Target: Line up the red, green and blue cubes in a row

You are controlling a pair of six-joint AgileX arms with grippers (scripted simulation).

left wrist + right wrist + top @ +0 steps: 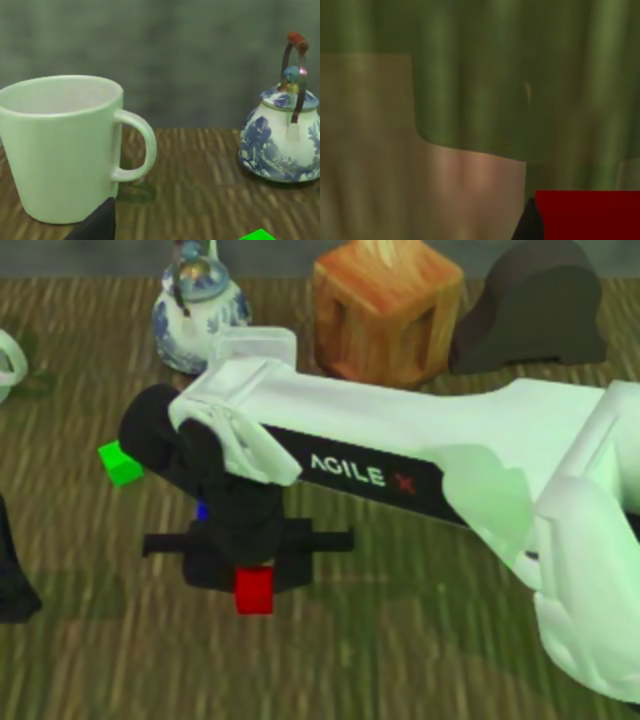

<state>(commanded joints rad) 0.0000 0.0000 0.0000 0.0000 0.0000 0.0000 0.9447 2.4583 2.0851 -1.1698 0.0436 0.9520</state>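
Note:
My right arm reaches across the table, and its gripper (253, 575) points down at the left middle, shut on the red cube (253, 592). The right wrist view shows the same red cube (587, 215) pressed against one dark finger (530, 225), close over the table. The green cube (120, 462) sits on the table left of the gripper and also shows in the left wrist view (260, 235). Only a sliver of the blue cube (202, 510) shows, under the right wrist. My left gripper (10, 580) is parked at the left edge, open (200, 235).
A blue-and-white teapot (200, 315) stands at the back, with a large wooden box (385, 305) and a dark rounded object (530, 310) to its right. A pale green mug (60, 150) stands near the left edge (5, 365).

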